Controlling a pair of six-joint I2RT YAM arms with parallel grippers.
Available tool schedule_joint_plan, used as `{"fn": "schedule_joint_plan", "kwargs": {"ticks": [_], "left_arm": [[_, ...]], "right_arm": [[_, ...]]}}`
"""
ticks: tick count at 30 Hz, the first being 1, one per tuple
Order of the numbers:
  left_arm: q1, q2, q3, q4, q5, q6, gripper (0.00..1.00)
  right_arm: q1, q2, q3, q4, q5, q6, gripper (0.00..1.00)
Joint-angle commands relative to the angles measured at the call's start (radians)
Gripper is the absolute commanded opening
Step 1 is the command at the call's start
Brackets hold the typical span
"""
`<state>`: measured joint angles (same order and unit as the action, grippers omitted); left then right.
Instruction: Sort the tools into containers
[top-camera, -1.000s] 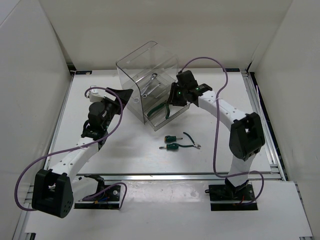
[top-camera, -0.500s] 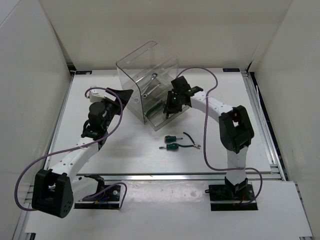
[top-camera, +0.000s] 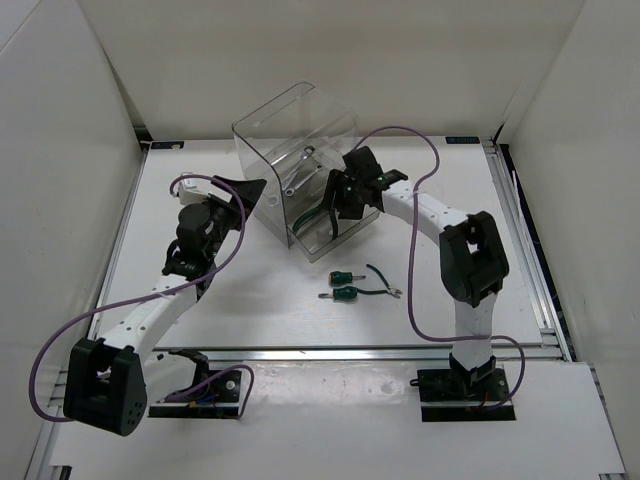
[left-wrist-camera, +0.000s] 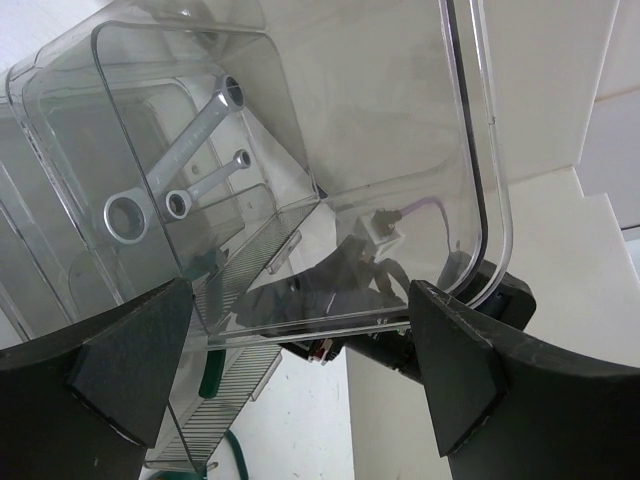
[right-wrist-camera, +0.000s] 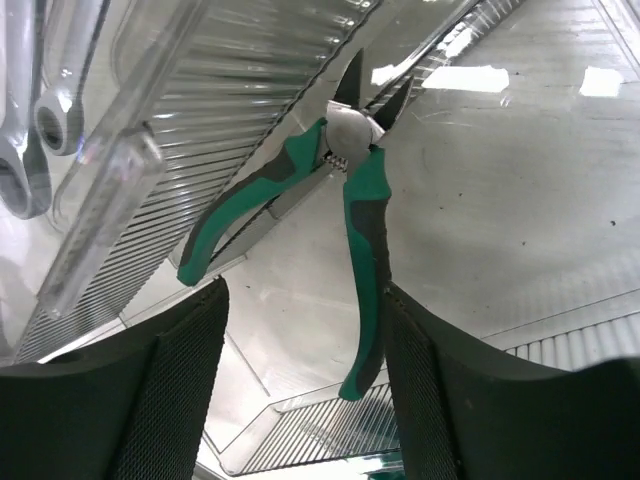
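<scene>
Counter (top-camera: 250, 300) carries the clear drawer organiser (top-camera: 290, 130), standing skewed near its far middle. The left pincer (left-wrist-camera: 290, 390) is spread wide just beside the organiser's left face; whether it touches cannot be told. The right pincer (right-wrist-camera: 305, 380) reaches into the organiser's open lower drawer with its fingers parted. The green-handled pliers (right-wrist-camera: 365, 210) lie on the drawer floor between the fingers, handles splayed, with no clamp on them visible. Two silver wrenches (left-wrist-camera: 170, 165) lie in the drawer above. In front of the organiser, on open counter, are a second pair of pliers (top-camera: 383, 282) and two stubby screwdrivers (top-camera: 346, 284). Judgement: the step in hand is depositing the pliers. To do it well, keep the fingers apart and back straight out along the drawer mouth. The right finger sits close to one handle and could drag it out. The left pincer could steady the organiser.
</scene>
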<state>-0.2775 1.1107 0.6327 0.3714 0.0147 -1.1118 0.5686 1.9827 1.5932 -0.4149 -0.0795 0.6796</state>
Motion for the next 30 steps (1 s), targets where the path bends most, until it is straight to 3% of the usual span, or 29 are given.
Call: {"fn": "schedule_joint_plan", "kwargs": {"ticks": [1, 5, 8, 11, 16, 19, 22, 30], "left_arm": [[0.003, -0.025, 0.027, -0.006, -0.004, 0.004, 0.99], [0.004, -0.025, 0.025, -0.006, -0.002, 0.003, 0.99], [0.003, -0.025, 0.024, -0.006, -0.005, 0.004, 0.99], [0.001, -0.025, 0.013, 0.0, -0.004, 0.001, 0.99], [0.003, -0.018, -0.001, 0.027, -0.009, -0.002, 0.99], [0.004, -0.018, -0.004, 0.027, -0.009, -0.005, 0.99], [0.003, -0.022, -0.01, 0.024, -0.01, -0.008, 0.99], [0.004, -0.018, -0.016, 0.018, 0.004, -0.028, 0.99]], "right_arm": [[-0.004, -0.053, 0.024, 0.041, 0.014, -0.001, 0.66], [-0.019, -0.136, -0.016, 0.01, 0.079, -0.029, 0.63], [-0.032, -0.231, -0.058, -0.033, 0.24, -0.102, 0.59], [-0.035, -0.344, -0.151, -0.03, 0.297, -0.201, 0.47], [-0.041, -0.565, -0.497, 0.059, 0.276, -0.253, 0.38], [-0.042, -0.66, -0.681, 0.108, 0.166, -0.25, 0.38], [-0.038, -0.7, -0.81, 0.13, 0.159, -0.232, 0.39], [-0.035, -0.651, -0.868, 0.182, 0.19, -0.238, 0.44]]}}
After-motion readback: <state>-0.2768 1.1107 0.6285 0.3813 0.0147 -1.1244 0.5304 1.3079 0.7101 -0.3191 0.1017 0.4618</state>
